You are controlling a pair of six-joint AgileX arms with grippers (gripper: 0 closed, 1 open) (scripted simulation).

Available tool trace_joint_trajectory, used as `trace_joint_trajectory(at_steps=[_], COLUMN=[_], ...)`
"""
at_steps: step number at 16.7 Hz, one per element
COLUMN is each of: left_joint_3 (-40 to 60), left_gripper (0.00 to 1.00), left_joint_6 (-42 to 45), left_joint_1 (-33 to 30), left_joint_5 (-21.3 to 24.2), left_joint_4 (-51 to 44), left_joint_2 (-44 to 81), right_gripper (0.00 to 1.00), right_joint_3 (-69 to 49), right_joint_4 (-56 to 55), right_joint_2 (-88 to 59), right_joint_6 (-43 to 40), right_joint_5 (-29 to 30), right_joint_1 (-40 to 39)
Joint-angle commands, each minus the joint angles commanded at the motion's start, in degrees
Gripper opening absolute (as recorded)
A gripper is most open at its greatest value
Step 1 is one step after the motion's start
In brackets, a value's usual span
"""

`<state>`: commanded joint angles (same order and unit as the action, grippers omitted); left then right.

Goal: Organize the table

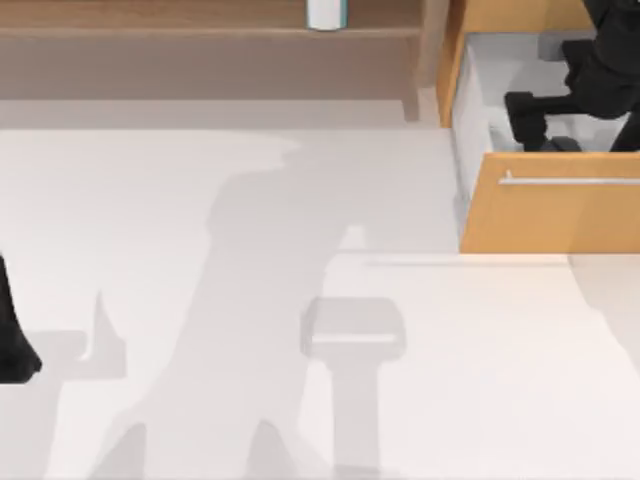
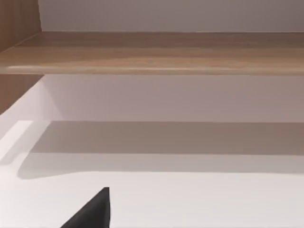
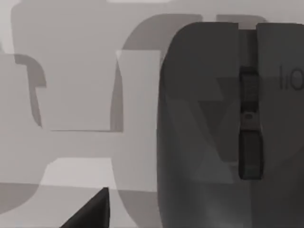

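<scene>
I see an open orange-wood drawer [image 1: 540,215] with a silver bar handle [image 1: 570,181]; left of it stands a brown shelf [image 1: 200,30] bearing a white-and-teal container [image 1: 326,13]. A dark mouse [image 3: 228,133] lies inside the drawer.

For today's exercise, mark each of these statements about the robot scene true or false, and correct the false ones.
1. The drawer unit stands open. True.
2. The right gripper is over the middle of the table. False: it is down inside the open drawer at the top view's right.
3. A dark grey computer mouse with a scroll wheel lies under the right wrist camera. True.
4. The left arm is reaching onto the wooden shelf. False: it sits at the table's left edge.
5. A white and teal container stands on the shelf. True.
6. The drawer's bar handle is black. False: it is silver.
</scene>
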<state>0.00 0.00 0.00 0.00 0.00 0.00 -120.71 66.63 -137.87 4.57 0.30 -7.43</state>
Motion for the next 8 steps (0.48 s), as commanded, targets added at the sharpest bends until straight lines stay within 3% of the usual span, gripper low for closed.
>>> trace_joint_trajectory(at_steps=[8], left_joint_3=[0.0], left_gripper=[1.00], left_joint_6=[0.0], left_joint_1=[0.0], left_joint_5=[0.0], left_joint_4=[0.0], left_joint_2=[0.0], right_gripper=[1.00], right_joint_3=[-0.6], right_joint_4=[0.1], right_joint_2=[-0.8], right_joint_6=[-0.3], right_joint_5=[0.2], right_joint_1=[0.2])
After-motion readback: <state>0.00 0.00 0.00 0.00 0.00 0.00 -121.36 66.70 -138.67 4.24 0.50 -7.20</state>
